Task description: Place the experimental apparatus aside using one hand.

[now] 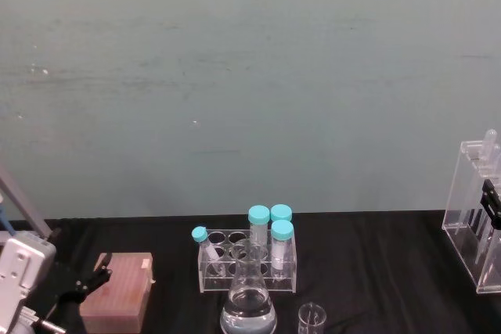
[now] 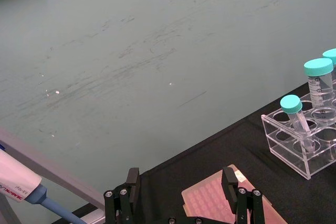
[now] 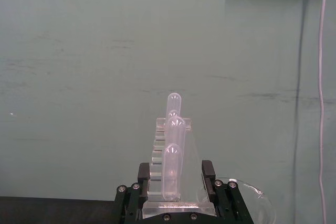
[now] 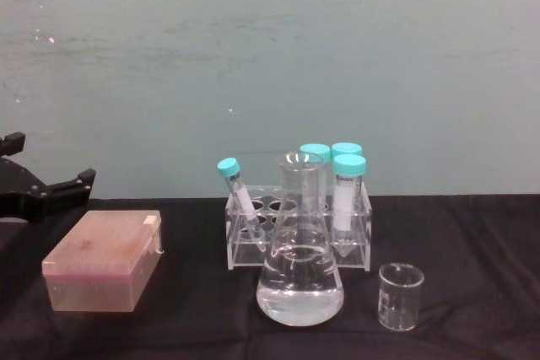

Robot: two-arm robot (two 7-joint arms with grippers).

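Note:
The tall acrylic rack of long glass pipettes point(image 1: 472, 213) stands at the far right edge of the black table. My right gripper point(image 3: 177, 179) is shut on its upper part, one finger on each side, and a black finger point(image 1: 490, 199) shows against the rack. The large conical flask point(image 4: 299, 280) holding clear liquid stands at the front centre, with the small glass beaker point(image 4: 398, 296) to its right. Both also appear from the head: flask point(image 1: 248, 305), beaker point(image 1: 311, 320). My left gripper point(image 2: 181, 187) hangs open at the left, just over a pink tip box point(image 2: 210, 204).
A clear tube rack point(image 4: 295, 229) with teal-capped tubes stands right behind the flask. The pink tip box point(image 4: 105, 259) lies front left, beside my left gripper point(image 1: 95, 278). A pipette handle point(image 2: 21, 190) leans at the far left. A green wall backs the table.

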